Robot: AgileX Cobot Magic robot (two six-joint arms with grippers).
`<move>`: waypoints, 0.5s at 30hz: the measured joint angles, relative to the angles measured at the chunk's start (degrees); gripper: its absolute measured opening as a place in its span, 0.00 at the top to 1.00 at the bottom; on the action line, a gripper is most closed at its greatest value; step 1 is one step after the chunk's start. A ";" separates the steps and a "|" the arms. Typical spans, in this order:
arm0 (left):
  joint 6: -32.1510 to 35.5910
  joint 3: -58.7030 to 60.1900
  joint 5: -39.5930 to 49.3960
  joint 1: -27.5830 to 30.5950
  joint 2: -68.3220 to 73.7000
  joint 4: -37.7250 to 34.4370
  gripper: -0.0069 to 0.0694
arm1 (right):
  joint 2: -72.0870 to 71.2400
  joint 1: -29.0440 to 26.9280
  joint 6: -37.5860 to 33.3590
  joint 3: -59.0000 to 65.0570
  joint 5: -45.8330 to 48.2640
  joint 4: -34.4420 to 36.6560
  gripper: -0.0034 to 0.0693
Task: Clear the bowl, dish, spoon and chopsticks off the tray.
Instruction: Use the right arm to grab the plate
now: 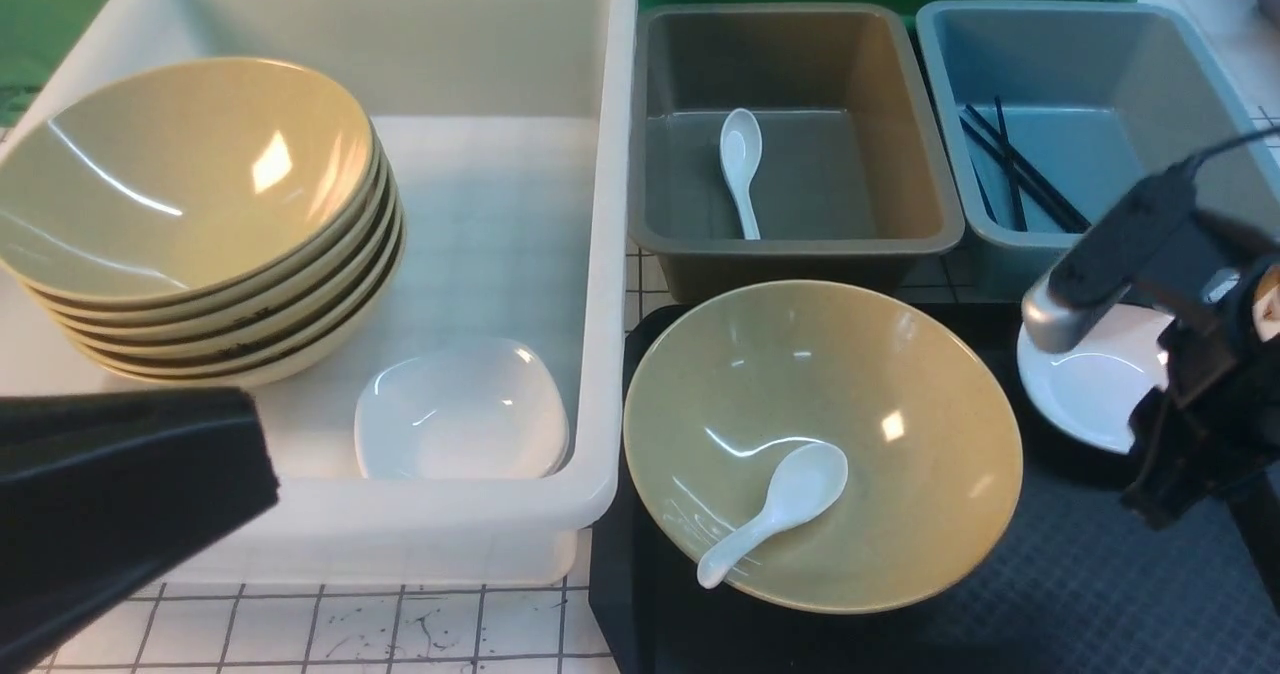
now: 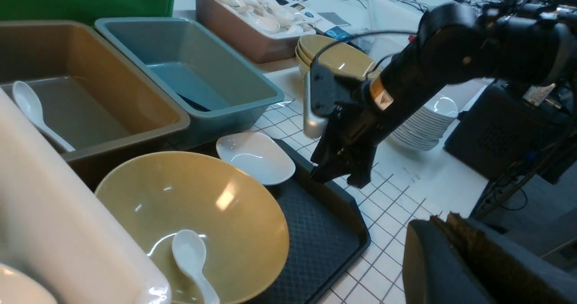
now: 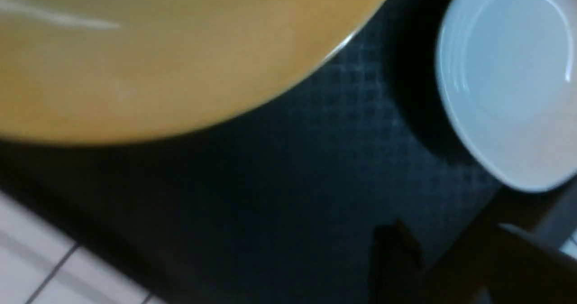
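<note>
Nearest us, the left gripper (image 2: 444, 225) has its fingers pressed together, nothing between them; beyond it lies the black tray (image 2: 322, 232), with the big yellow bowl (image 1: 900, 474) sitting on it, and the spoon (image 1: 805, 484) resting inside, handle over the near rim; farther along, the white dish (image 1: 1085, 384) is on the tray too, and here's the right gripper (image 2: 339, 175) close by, fingers parted and empty! Behind them, one spoon (image 1: 741, 154) lies in the brown-grey bin (image 1: 800, 247), and black chopsticks (image 1: 1030, 179) in the blue bin (image 1: 1050, 14); I see none on the tray, so that part looks done.

The spoon seems the sensible next pick; bring the right fingers over the handle, straddle it squarely, close gently, then lift straight up before crossing to the brown-grey bin; catch the bowl's rim and it could tip or slide, so clear it fully.
</note>
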 joint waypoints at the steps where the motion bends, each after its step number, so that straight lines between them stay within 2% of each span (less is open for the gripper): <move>1: 0.27 0.00 -0.32 0.00 0.18 -0.05 0.91 | 1.59 -1.03 -1.25 0.78 -2.80 0.00 0.43; 2: 0.41 0.00 -0.55 0.00 0.30 -0.05 0.91 | 3.97 -2.23 -2.43 0.94 -5.43 0.00 0.35; 3: 0.41 0.00 -0.55 0.00 0.30 -0.05 0.91 | 3.97 -2.23 -2.43 0.94 -5.43 0.00 0.35; 5: 0.47 0.00 -0.70 0.00 0.37 -0.05 0.91 | 8.35 -3.46 -3.67 0.99 -9.48 0.00 0.25; 7: 0.47 0.00 -0.70 0.00 0.37 -0.05 0.91 | 11.22 -4.28 -3.86 0.93 -12.64 0.00 0.20; 15: 0.49 0.02 -0.23 0.00 0.37 -0.05 0.91 | 19.75 -7.87 -5.74 0.87 -21.03 -0.26 0.18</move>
